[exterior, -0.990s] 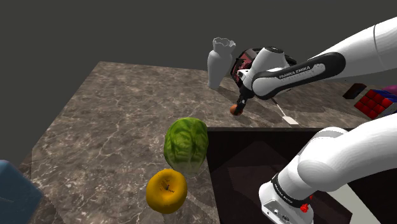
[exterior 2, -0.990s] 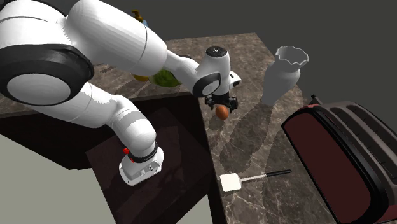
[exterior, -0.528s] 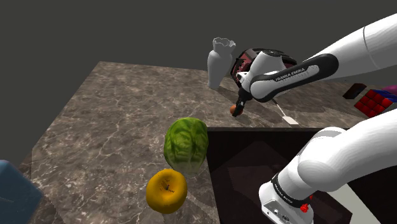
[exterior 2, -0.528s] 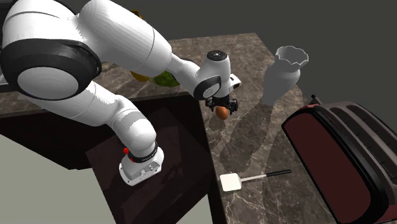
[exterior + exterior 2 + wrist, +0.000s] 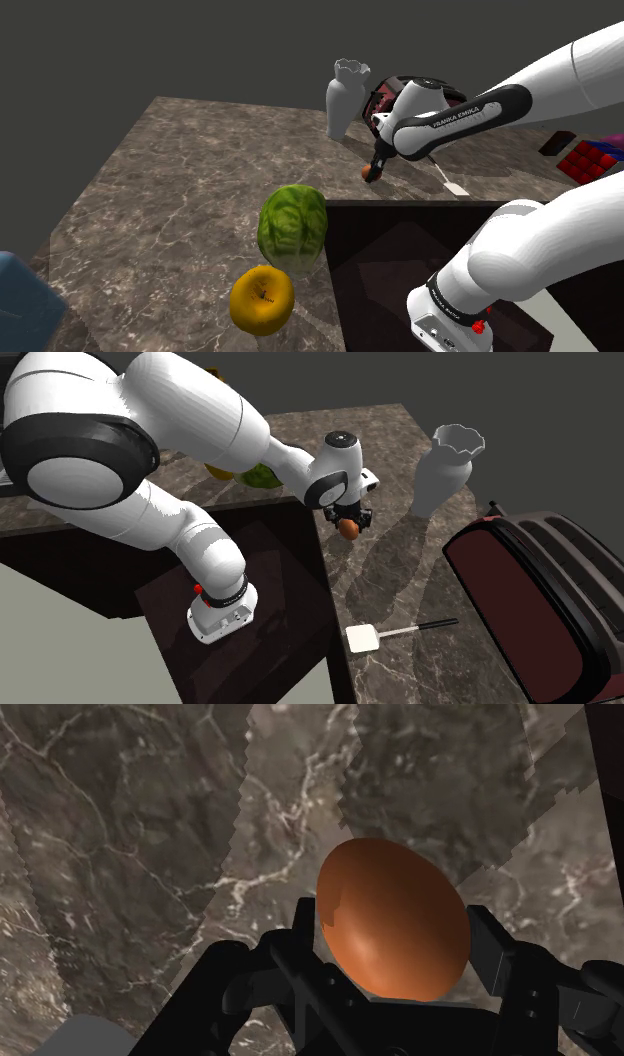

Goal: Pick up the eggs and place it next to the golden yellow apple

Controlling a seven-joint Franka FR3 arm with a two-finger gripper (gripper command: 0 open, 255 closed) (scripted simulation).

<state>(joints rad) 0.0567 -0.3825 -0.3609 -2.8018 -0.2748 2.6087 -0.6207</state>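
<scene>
A brown egg sits between my black fingers, and my gripper is shut on it, a finger pressing each side. In the shoulder view the egg is low over the dark marble counter, under my gripper, just beyond the stand's far edge. The second exterior view has the egg below my gripper. The golden yellow apple lies near the counter's front edge, well away from the egg, beside a green cabbage.
A white vase stands behind the gripper. A dark red toaster and a white spatula lie on the second exterior view's right. A blue object sits at the shoulder view's lower left, a red block far right. The dark stand borders the counter.
The fingers have closed in on the egg. The hand sank slightly toward the counter a second ago and has held still since; the egg stays in place.
</scene>
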